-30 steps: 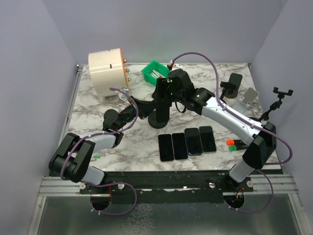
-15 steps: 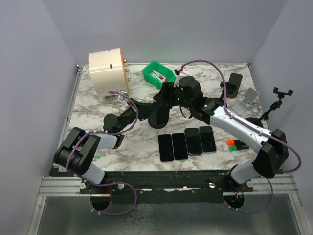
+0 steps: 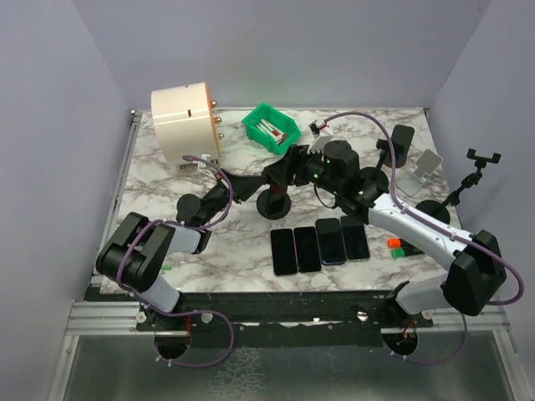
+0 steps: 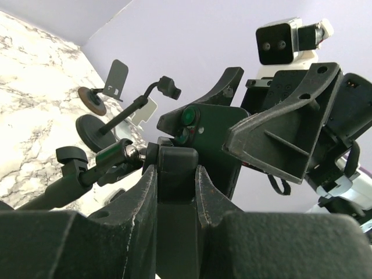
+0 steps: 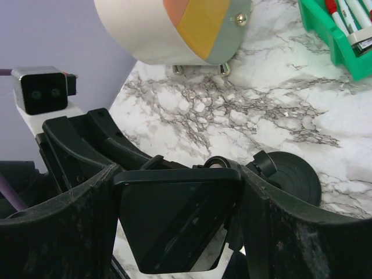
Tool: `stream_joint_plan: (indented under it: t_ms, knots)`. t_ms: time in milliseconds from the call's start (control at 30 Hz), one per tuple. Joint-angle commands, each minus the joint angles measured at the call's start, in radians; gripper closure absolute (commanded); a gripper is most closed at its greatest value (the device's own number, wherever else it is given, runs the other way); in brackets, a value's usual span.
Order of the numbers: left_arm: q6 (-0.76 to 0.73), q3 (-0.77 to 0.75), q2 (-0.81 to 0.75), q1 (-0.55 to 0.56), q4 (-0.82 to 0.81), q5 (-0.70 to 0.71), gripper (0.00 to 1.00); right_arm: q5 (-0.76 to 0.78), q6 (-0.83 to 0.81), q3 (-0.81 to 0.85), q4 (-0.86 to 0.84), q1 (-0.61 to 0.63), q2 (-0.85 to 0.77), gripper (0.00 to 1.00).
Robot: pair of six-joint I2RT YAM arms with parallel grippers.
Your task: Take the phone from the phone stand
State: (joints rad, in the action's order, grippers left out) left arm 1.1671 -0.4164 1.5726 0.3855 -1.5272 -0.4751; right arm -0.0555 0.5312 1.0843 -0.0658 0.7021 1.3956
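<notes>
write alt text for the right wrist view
The right gripper holds a black phone between its two fingers, close to the camera, over a white marble table. Behind the phone sits the phone stand's round black base; farther back are a cream drum and a green bin of markers.

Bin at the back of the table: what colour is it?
Green bin, seen best in the top external view.
</notes>
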Motion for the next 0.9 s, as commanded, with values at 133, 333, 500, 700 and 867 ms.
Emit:
stream_joint_plan:
  t_ms: [133,333,500,700,867]
  knots:
    - [0.038,0.046,0.061,-0.017,-0.219,0.026,1.0,-0.076,0.006,-0.056,-0.047,-0.03,-0.041,1.0]
    - [0.041,0.038,0.073,-0.017,-0.22,0.008,0.62,-0.139,0.018,-0.006,-0.008,-0.03,-0.046,1.0]
    - [0.006,0.043,0.03,-0.017,-0.162,0.012,0.39,-0.185,0.027,0.044,0.029,-0.03,-0.064,1.0]
    - [-0.067,0.056,-0.09,-0.018,-0.022,0.041,0.18,-0.222,0.034,0.084,0.061,-0.03,-0.099,1.0]
    - [-0.209,0.052,-0.298,-0.019,0.25,0.085,0.11,-0.264,0.023,0.121,0.119,-0.03,-0.13,1.0]
